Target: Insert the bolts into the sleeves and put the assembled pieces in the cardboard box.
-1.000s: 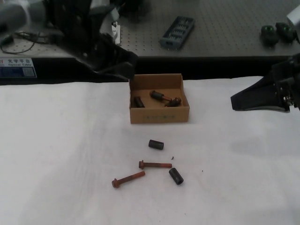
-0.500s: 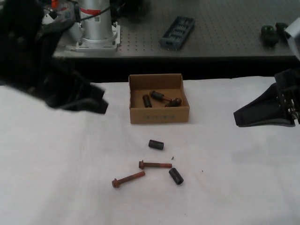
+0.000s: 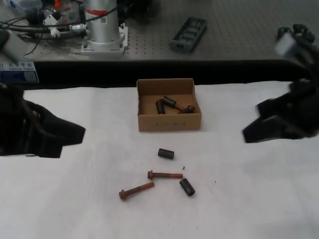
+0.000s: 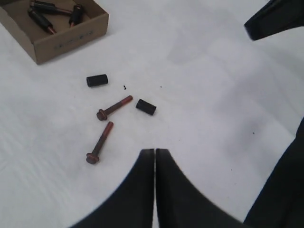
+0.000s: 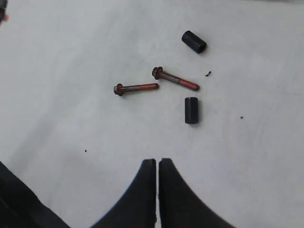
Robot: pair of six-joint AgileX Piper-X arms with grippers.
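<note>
White cloth (image 3: 75,199), 2 bolts (image 3: 165,175) (image 3: 136,190), 2 sleeves (image 3: 166,154) (image 3: 187,187)

We see a counter (image 3: 259,209) covered in white sheeting. Toward its far side sits an open cardboard box (image 3: 169,122). Four loose parts lie on the near side of the box, none touching. A black sleeve (image 3: 166,154) is closest to the box, and a rusty bolt (image 3: 165,175) lies nearer the camera. A second bolt (image 3: 136,190) is angled just beside the first. A second sleeve (image 3: 187,187) lies near the first bolt's tip. A dark speck (image 3: 183,168) lies between the sleeves.
</note>
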